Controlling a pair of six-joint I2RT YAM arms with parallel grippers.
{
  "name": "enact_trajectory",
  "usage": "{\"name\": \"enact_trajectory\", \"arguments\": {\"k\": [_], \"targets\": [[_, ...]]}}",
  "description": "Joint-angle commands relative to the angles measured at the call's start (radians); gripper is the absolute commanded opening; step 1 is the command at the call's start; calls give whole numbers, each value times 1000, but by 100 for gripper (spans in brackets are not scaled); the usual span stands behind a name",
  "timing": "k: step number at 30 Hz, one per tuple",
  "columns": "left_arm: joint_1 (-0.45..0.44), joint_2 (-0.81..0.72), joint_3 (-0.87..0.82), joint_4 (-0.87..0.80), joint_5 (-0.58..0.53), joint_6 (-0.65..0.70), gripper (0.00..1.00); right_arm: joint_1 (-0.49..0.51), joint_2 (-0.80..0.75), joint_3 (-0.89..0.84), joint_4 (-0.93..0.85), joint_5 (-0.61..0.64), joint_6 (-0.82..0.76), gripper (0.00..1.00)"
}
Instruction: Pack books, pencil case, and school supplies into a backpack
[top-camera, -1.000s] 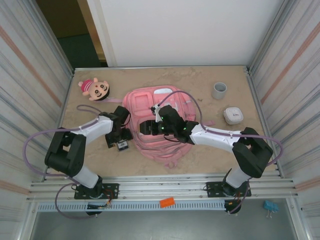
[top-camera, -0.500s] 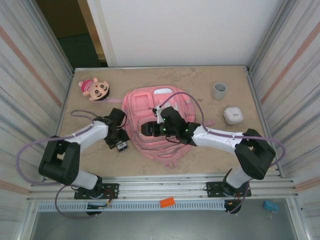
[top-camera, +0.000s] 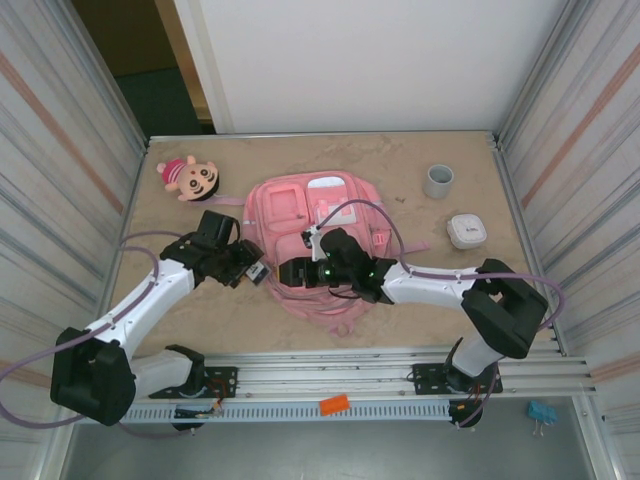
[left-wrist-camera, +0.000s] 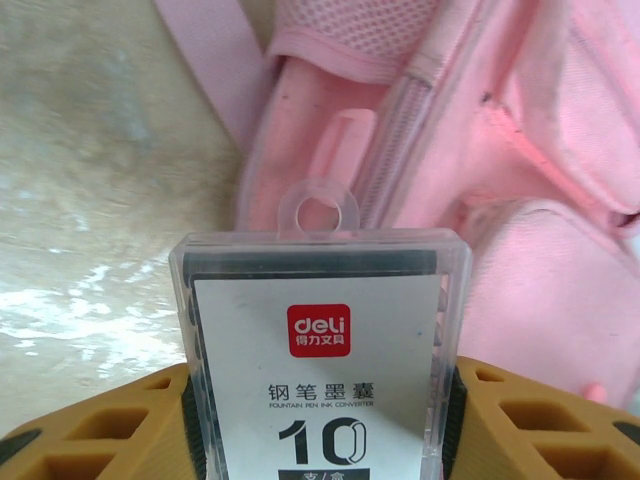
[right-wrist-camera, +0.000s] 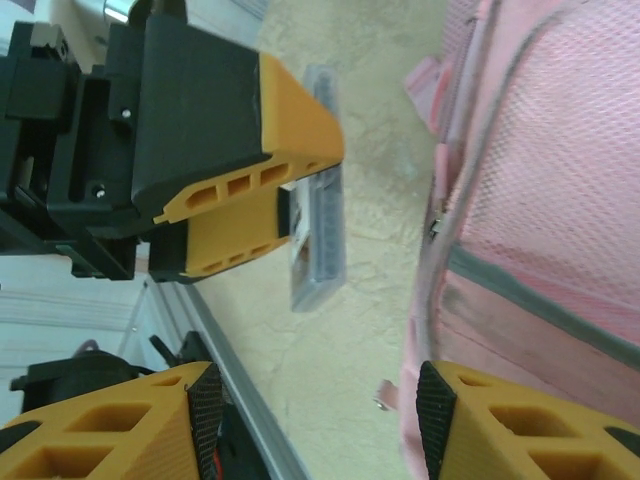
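**Top view.** The left fingers (top-camera: 247, 268), a second ago spread low over the table (top-camera: 400, 160) beside the backpack (top-camera: 300, 205), have narrowed, lifted and swung toward the bag's left edge. They carry the school-supply box (top-camera: 258, 272). The right fingers (top-camera: 290, 272) rest at that same edge, much as before.

**Left wrist view.** The box (left-wrist-camera: 320, 380), clear plastic with a black-and-white label, is clamped between the orange left fingers (left-wrist-camera: 90, 435). Pink backpack (left-wrist-camera: 500, 150) fabric lies just ahead.

**Right wrist view.** The right fingers (right-wrist-camera: 110, 420) stand apart, with the backpack (right-wrist-camera: 540, 200) seam beside one pad; whether they pinch fabric cannot be told. The box (right-wrist-camera: 322, 235) hangs near the bag.

The pick-up appears complete. Insertion is not yet done, and no open compartment can be made out.
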Motion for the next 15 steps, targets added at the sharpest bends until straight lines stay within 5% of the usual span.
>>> {"name": "enact_trajectory", "arguments": {"k": [1, 11, 13, 15], "targets": [[-4, -2, 6, 78, 67, -97, 49, 6, 27, 30, 41, -12, 41, 55], [-63, 4, -28, 210, 113, -208, 50, -12, 120, 90, 99, -31, 90, 50], [-76, 14, -30, 233, 118, -225, 51, -12, 137, 102, 126, -42, 98, 45], [-92, 26, -29, 246, 122, -229, 51, -17, 145, 106, 140, -51, 99, 29]]}}
